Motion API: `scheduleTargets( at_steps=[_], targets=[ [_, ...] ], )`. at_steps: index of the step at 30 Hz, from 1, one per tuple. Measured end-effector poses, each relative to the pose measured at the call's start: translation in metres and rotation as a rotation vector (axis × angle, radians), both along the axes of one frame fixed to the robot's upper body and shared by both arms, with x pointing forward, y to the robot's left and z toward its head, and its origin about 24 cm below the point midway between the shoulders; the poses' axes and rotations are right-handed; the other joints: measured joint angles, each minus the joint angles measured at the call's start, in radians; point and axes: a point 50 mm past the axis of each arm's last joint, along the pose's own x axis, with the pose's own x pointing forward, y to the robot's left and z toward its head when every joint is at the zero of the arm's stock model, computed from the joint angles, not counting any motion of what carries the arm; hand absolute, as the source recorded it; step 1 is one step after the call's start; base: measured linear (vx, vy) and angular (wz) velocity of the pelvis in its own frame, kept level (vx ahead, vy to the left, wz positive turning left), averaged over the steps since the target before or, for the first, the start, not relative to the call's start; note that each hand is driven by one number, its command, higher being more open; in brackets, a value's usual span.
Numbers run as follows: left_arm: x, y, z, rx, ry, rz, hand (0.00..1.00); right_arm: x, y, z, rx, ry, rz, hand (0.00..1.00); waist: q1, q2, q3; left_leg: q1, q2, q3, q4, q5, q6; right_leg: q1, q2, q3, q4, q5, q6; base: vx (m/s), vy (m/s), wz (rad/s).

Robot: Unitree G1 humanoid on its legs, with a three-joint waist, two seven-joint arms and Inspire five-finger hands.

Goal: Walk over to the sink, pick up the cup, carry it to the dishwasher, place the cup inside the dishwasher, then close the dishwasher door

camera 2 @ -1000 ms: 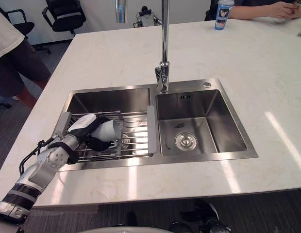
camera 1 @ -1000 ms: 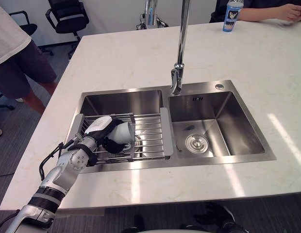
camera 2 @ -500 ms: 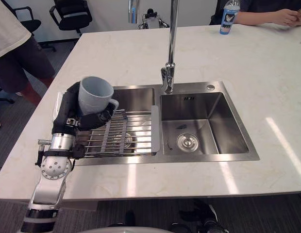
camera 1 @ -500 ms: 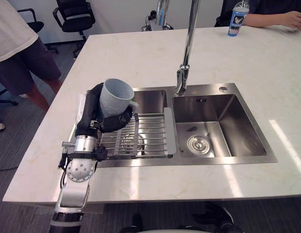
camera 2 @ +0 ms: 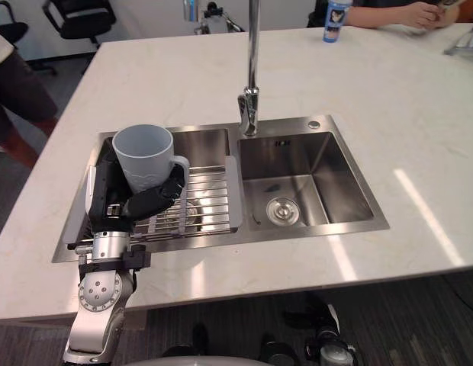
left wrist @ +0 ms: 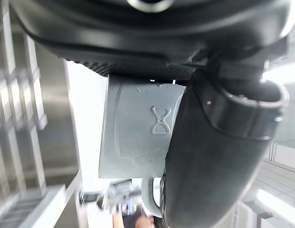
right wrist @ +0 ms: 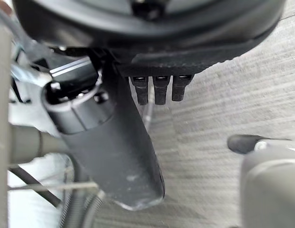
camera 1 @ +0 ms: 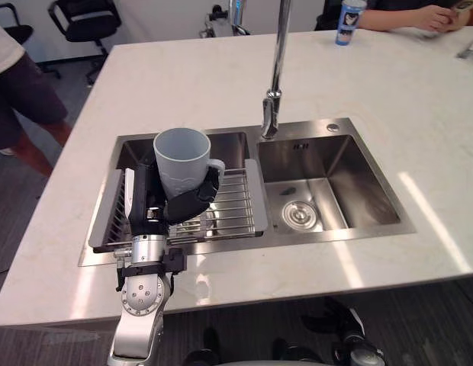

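Gripping the pale cup (camera 1: 183, 156) upright, the left hand (camera 1: 147, 194) has its fingers and thumb wrapped round the lower body. The cup is off the wire rack (camera 1: 230, 206), which spans the left basin of the sink (camera 1: 337, 164) in the white bench (camera 1: 183, 76). The right hand (right wrist: 114, 156) hangs relaxed over the grey floor (right wrist: 233, 104), holding nothing.

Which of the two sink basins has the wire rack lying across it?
The left basin: the wire rack spans it, below the cup held by the left hand. The right basin is uncovered, its round drain showing.
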Motion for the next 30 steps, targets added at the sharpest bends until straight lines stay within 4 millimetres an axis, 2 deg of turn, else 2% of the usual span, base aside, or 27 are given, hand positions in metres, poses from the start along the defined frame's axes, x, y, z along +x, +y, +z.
scheduleTargets(
  at_steps=[2, 3, 4, 5, 6, 7, 9, 10, 11, 12, 13, 15, 16, 17, 18, 20, 21, 23, 24, 25, 28, 30],
  targets=[
    [0.0, -0.004, -0.001, -0.006, 0.003, -0.013, 0.3, 0.004, 0.0, 0.003, -0.01, -0.023, -0.006, 0.9, -0.001, -0.007, 0.009, -0.022, 0.011, 0.0, 0.027, -0.019, 0.026, -0.001, -0.004, 0.008, 0.013, -0.001, 0.019, -0.16, 0.041, 0.04],
    [0.0, -0.004, -0.001, -0.017, 0.005, -0.009, 0.3, 0.004, 0.001, 0.003, -0.012, -0.024, -0.008, 0.9, -0.001, -0.007, 0.016, -0.023, 0.009, -0.004, 0.037, -0.015, 0.035, -0.034, -0.015, 0.004, 0.204, -0.088, 0.011, -0.13, 0.023, 0.25],
    [-0.003, -0.003, -0.005, -0.023, 0.02, -0.003, 0.3, -0.001, 0.002, 0.001, -0.014, -0.009, -0.006, 0.9, 0.01, -0.004, 0.016, -0.023, 0.004, -0.015, 0.047, -0.012, 0.039, -0.023, -0.025, 0.005, 0.352, -0.148, 0.034, -0.11, 0.01, 0.29],
    [-0.004, -0.003, -0.006, -0.026, 0.026, -0.001, 0.3, -0.003, 0.003, 0.0, -0.013, -0.004, 0.0, 0.9, 0.018, -0.005, 0.014, -0.03, 0.003, -0.02, 0.057, -0.012, 0.039, -0.007, -0.028, 0.007, 0.395, -0.165, 0.049, -0.11, -0.042, 0.27],
    [-0.007, -0.001, -0.007, -0.028, 0.034, 0.01, 0.3, -0.003, 0.007, -0.001, -0.009, 0.001, 0.02, 0.9, 0.039, -0.016, 0.002, -0.058, -0.002, -0.03, 0.078, -0.008, 0.04, 0.028, -0.028, 0.01, 0.411, -0.17, 0.054, -0.12, -0.095, 0.19],
    [-0.007, 0.002, -0.007, -0.031, 0.033, 0.025, 0.3, 0.001, 0.009, 0.001, -0.009, -0.009, 0.036, 0.9, 0.062, -0.019, -0.006, -0.106, -0.006, -0.035, 0.098, 0.007, 0.036, 0.05, -0.022, 0.012, 0.32, -0.195, 0.046, -0.18, -0.133, 0.15],
    [-0.007, 0.001, -0.007, -0.046, 0.032, 0.031, 0.3, 0.01, 0.008, 0.005, -0.019, -0.034, 0.047, 0.9, 0.088, 0.004, -0.016, -0.17, 0.0, -0.042, 0.088, 0.049, 0.031, 0.052, 0.003, 0.004, 0.188, -0.214, 0.032, -0.18, -0.101, 0.07],
    [-0.008, -0.001, -0.006, -0.055, 0.027, 0.029, 0.3, 0.019, 0.008, 0.008, -0.024, -0.058, 0.058, 0.9, 0.095, 0.013, -0.013, -0.207, 0.008, -0.051, 0.08, 0.088, 0.012, 0.065, 0.027, 0.001, 0.097, -0.226, -0.004, -0.22, -0.086, 0.24],
    [-0.007, -0.003, -0.008, -0.071, 0.041, 0.026, 0.3, 0.025, 0.005, 0.011, -0.034, -0.072, 0.059, 0.9, 0.083, 0.045, 0.004, -0.213, 0.027, -0.077, 0.076, 0.113, 0.007, 0.078, 0.055, -0.019, 0.078, -0.204, -0.012, -0.23, -0.1, 0.35],
    [-0.008, -0.006, -0.011, -0.075, 0.054, 0.013, 0.3, 0.025, 0.004, 0.011, -0.033, -0.073, 0.054, 0.9, 0.075, 0.056, 0.011, -0.209, 0.038, -0.1, 0.071, 0.128, -0.002, 0.092, 0.071, -0.033, 0.069, -0.196, -0.022, -0.32, -0.118, 0.52],
    [-0.01, -0.01, -0.013, -0.077, 0.067, -0.004, 0.3, 0.024, 0.002, 0.011, -0.038, -0.073, 0.049, 0.9, 0.071, 0.06, 0.013, -0.197, 0.048, -0.122, 0.055, 0.17, -0.021, 0.099, 0.09, -0.055, 0.077, -0.192, -0.032, -0.29, -0.103, 0.46],
    [-0.009, -0.015, -0.011, -0.078, 0.056, -0.029, 0.3, 0.022, -0.004, 0.014, -0.049, -0.089, 0.012, 0.9, 0.053, 0.054, 0.015, -0.206, 0.032, -0.152, 0.029, 0.232, -0.068, 0.093, 0.074, -0.109, 0.071, -0.18, -0.06, -0.28, -0.058, 0.75],
    [-0.009, -0.02, -0.01, -0.081, 0.053, -0.058, 0.3, 0.017, -0.012, 0.015, -0.057, -0.096, -0.052, 0.9, 0.04, 0.046, 0.019, -0.228, 0.02, -0.112, 0.194, 0.091, 0.014, 0.086, 0.051, -0.151, 0.071, -0.166, -0.064, -0.25, -0.019, 0.85],
    [-0.009, -0.023, -0.01, -0.085, 0.053, -0.071, 0.3, 0.013, -0.015, 0.015, -0.065, -0.096, -0.072, 0.9, 0.04, 0.044, 0.019, -0.226, 0.019, -0.093, 0.256, 0.025, 0.03, 0.082, 0.041, -0.159, 0.07, -0.16, -0.064, -0.26, 0.005, 0.71],
    [-0.009, -0.025, -0.01, -0.098, 0.052, -0.091, 0.3, 0.008, -0.02, 0.017, -0.078, -0.1, -0.09, 0.9, 0.036, 0.045, 0.016, -0.201, 0.021, -0.066, 0.346, -0.076, 0.03, 0.078, 0.023, -0.171, 0.069, -0.146, -0.063, -0.14, 0.035, 0.41],
    [-0.009, -0.028, -0.009, -0.109, 0.05, -0.109, 0.3, 0.004, -0.022, 0.018, -0.085, -0.099, -0.092, 0.9, 0.025, 0.045, 0.014, -0.141, 0.031, -0.057, 0.395, -0.156, 0.016, 0.078, 0.007, -0.189, 0.053, -0.128, -0.056, -0.16, 0.082, 0.39],
    [-0.008, -0.03, -0.008, -0.12, 0.044, -0.123, 0.3, 0.004, -0.021, 0.017, -0.083, -0.099, -0.096, 0.9, 0.015, 0.051, 0.008, -0.086, 0.038, -0.061, 0.376, -0.196, -0.001, 0.078, 0.004, -0.203, 0.032, -0.108, -0.047, -0.18, 0.13, 0.4],
    [-0.006, -0.034, -0.007, -0.123, 0.038, -0.143, 0.3, 0.002, -0.021, 0.017, -0.08, -0.096, -0.102, 0.9, 0.011, 0.071, -0.019, -0.003, 0.038, -0.073, 0.22, -0.209, -0.022, 0.052, 0.01, -0.217, 0.006, -0.084, -0.031, -0.13, 0.143, 0.31],
    [-0.003, -0.035, -0.007, -0.117, 0.033, -0.148, 0.3, 0.003, -0.018, 0.015, -0.065, -0.092, -0.107, 0.9, 0.011, 0.072, -0.026, 0.026, 0.022, -0.072, 0.128, -0.17, -0.04, 0.038, -0.003, -0.218, 0.003, -0.072, -0.02, -0.09, 0.156, 0.11],
    [-0.002, -0.034, -0.01, -0.104, 0.047, -0.145, 0.3, 0.002, -0.012, 0.013, -0.046, -0.091, -0.104, 0.9, 0.014, 0.065, -0.031, 0.037, 0.007, -0.069, 0.094, -0.151, -0.027, 0.044, -0.01, -0.216, -0.016, -0.049, -0.007, -0.07, 0.155, 0.07],
    [0.0, -0.03, -0.023, -0.081, 0.103, -0.137, 0.3, -0.001, -0.003, 0.01, -0.018, -0.084, -0.109, 0.9, 0.013, 0.055, -0.042, 0.043, -0.022, -0.068, 0.084, -0.144, -0.011, 0.057, -0.028, -0.214, -0.043, -0.023, 0.014, -0.03, 0.131, 0.02],
    [0.001, -0.031, -0.024, -0.087, 0.11, -0.141, 0.3, 0.0, -0.002, 0.01, -0.014, -0.086, -0.109, 0.9, 0.014, 0.053, -0.043, 0.043, -0.033, -0.067, 0.079, -0.14, -0.001, 0.062, -0.035, -0.211, -0.06, -0.007, 0.02, -0.03, 0.134, 0.01]
  ],
)
